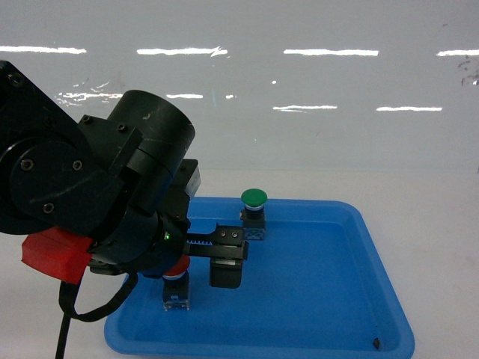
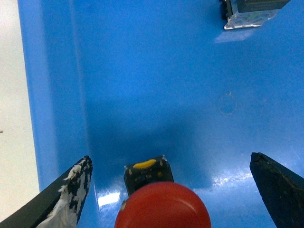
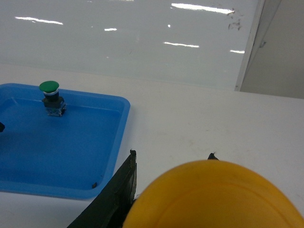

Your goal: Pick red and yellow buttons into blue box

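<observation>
The red button (image 2: 162,206) stands upright near the front left of a shallow blue tray (image 1: 337,299). In the head view its red cap (image 1: 178,267) peeks out under my left arm. My left gripper (image 2: 171,156) is open, one finger on each side of the button and neither touching it. The yellow button (image 3: 213,199) fills the bottom of the right wrist view, with my right gripper (image 3: 172,153) shut on it above the white table to the right of the tray. The right gripper does not show in the head view. The blue box is the tray.
A green-capped button (image 1: 254,198) stands at the back of the tray, also in the right wrist view (image 3: 49,87). A small dark speck (image 1: 376,344) lies in the tray's front right corner. White table (image 3: 199,118) surrounds the tray, with a glossy wall behind.
</observation>
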